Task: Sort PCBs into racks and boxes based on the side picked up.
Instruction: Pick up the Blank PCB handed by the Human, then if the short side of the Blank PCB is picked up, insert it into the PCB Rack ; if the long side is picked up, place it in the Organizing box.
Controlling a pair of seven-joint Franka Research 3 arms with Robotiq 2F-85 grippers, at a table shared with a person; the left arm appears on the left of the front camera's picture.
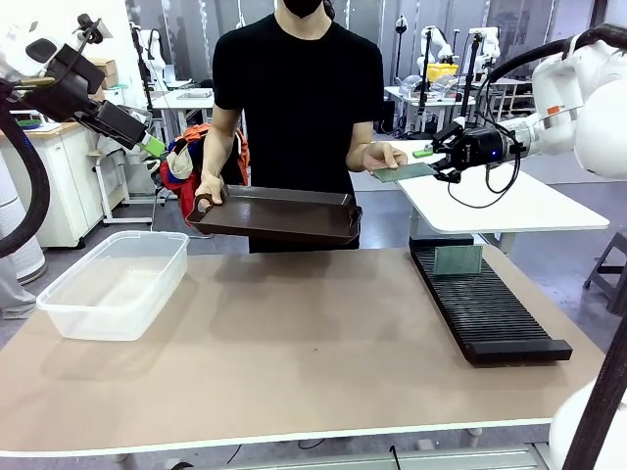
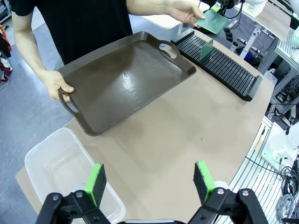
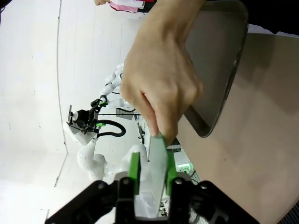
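So, the PCB [image 1: 404, 172] I'm after is up in the air just beyond the far end of the rack [image 1: 490, 313]. It's lying roughly flat and is pinched at one end by the person's hand [image 1: 377, 155]. My right gripper [image 1: 428, 162] has its pads either side of the opposite edge, close in, but I can't tell if they're actually biting yet.

The board looks thin, stiff and light, so I reckon a modest squeeze on the bare margin is plenty, and I'd stay off the components. The faces look slick though, so it could pivot if I only catch a corner.

A second PCB [image 1: 458, 259] stands upright in a slot at the rack's far end, and the slots nearer me are free. The tray [image 1: 274, 220] hangs in the person's other hand [image 1: 209, 188] to the left of the rack, above the far edge of the table [image 1: 294, 372]. I'd guess swinging left is tight, while straight down to the rack looks open. The tub [image 1: 98, 323] sits well left of the rack. My left gripper [image 2: 150, 183] hovers up on the tub's side, pads spread wide, holding nothing.
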